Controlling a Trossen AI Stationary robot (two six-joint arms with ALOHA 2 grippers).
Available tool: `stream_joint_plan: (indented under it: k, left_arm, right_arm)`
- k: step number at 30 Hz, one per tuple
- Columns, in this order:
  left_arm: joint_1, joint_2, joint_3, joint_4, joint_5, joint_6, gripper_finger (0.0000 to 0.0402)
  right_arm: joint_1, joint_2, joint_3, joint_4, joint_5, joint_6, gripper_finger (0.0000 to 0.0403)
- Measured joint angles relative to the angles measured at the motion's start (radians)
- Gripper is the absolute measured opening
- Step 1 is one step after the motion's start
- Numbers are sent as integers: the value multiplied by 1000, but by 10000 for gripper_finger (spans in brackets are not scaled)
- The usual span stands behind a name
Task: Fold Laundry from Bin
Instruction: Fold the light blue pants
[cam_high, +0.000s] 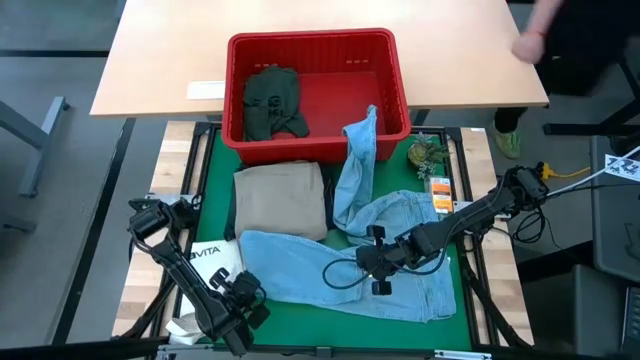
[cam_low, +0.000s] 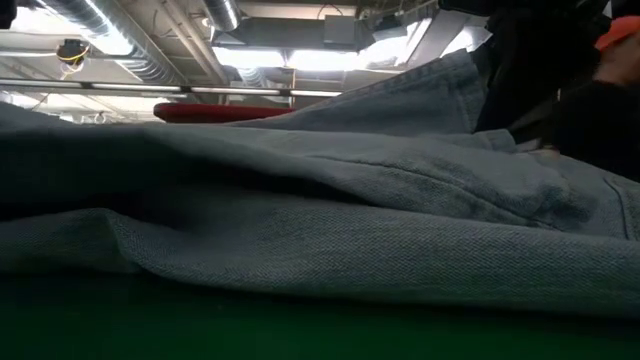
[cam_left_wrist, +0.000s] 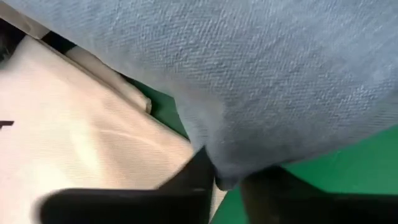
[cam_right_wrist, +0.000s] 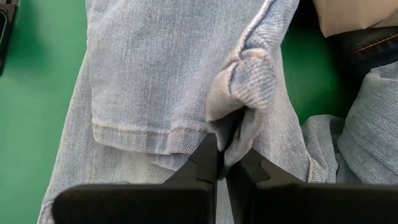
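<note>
the light jeans (cam_high: 345, 265) lie spread over the green mat (cam_high: 215, 195) in the lower middle of the high view, one leg running up and draping over the front rim of the red bin (cam_high: 310, 45), which sits at the top centre, half on the wooden table (cam_high: 160, 60). inside the bin, at its left, lies a dark green piece (cam_high: 272, 100). the folded tan trousers (cam_high: 282, 198) rest on the mat just below the bin, left of the jeans leg, with a dark edge of cloth showing beside them.

the right gripper (cam_high: 377, 268) sits at the centre of the jeans, lower middle of the frame; in the right wrist view its fingers (cam_right_wrist: 208, 158) are pinched tight on a bunched fold of denim (cam_right_wrist: 249, 81). the left gripper (cam_high: 243, 298) is at the lower left, at the jeans' left edge beside the white tote (cam_high: 205, 258); in the left wrist view its fingers (cam_left_wrist: 199, 171) stand close together around the denim's edge (cam_left_wrist: 217, 168), with the tote just beside it.

the low view is filled with denim (cam_low: 320, 220) lying on the mat, the bin's red rim (cam_low: 220, 112) showing behind it.

a person's hand (cam_high: 530, 42) shows at the upper right of the high view, by the table's corner. small items (cam_high: 432, 165) lie on the mat right of the bin.
</note>
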Motion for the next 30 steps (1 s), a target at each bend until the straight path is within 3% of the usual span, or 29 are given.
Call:
stream_joint_plan:
  k: [2,12,17,24,30]
  left_arm:
    - [-1,0,0,1,10,6,14]
    - [-17,-2,0,-26,134,17,4]
    - [-16,-3,0,-11,232,138,4]
    - [-15,-3,0,9,256,192,26]
    - [-4,-3,-1,15,351,218,76]
  right_arm:
    - [0,0,0,0,0,0,17]
    - [0,0,0,-41,0,-7,17]
    - [0,0,2,-55,-10,-8,17]
    - [0,0,2,-66,12,-8,17]
    - [0,0,0,-65,0,-50,27]
